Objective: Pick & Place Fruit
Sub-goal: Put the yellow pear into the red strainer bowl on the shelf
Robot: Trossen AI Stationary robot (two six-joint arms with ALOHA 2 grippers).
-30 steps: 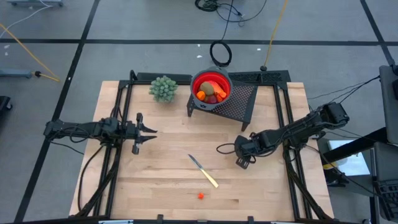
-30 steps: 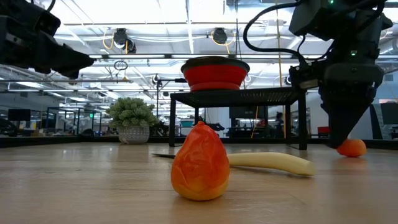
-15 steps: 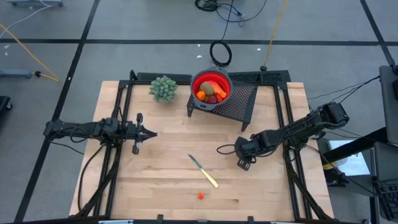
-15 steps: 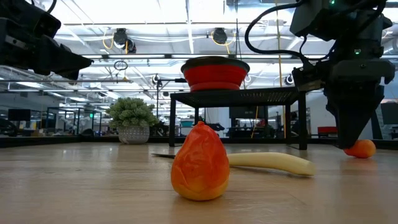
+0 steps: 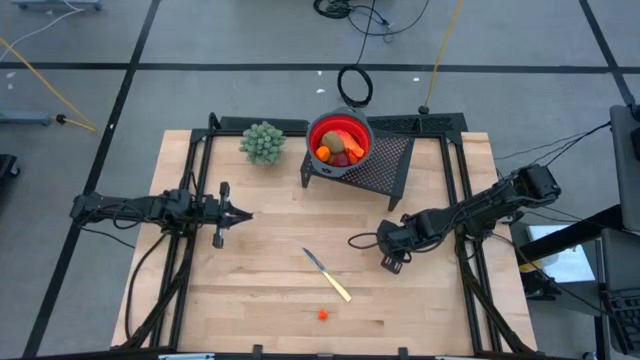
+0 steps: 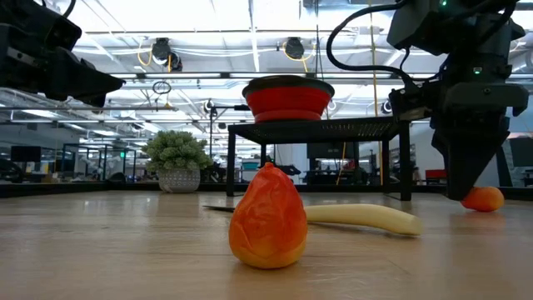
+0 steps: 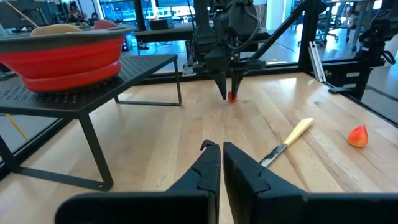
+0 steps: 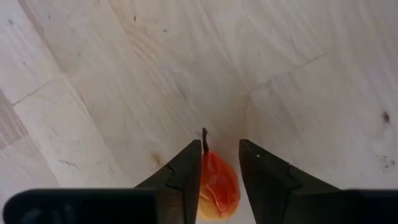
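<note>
right gripper (image 8: 219, 163): pointed down at the pale wooden table (image 5: 270, 300), fingers astride a small orange-red toy fruit piece (image 8: 217, 186), grip not discernible. left gripper (image 7: 215, 149): closed, empty, hovering.

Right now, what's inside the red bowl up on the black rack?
The red bowl on the black rack holds several toy fruits: a brown kiwi-like piece, an orange one and dark red ones. Anything underneath that pile is covered.

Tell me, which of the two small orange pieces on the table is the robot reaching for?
The small orange fruit piece between the right tool fingers, not the lone one beyond the knife.
</note>
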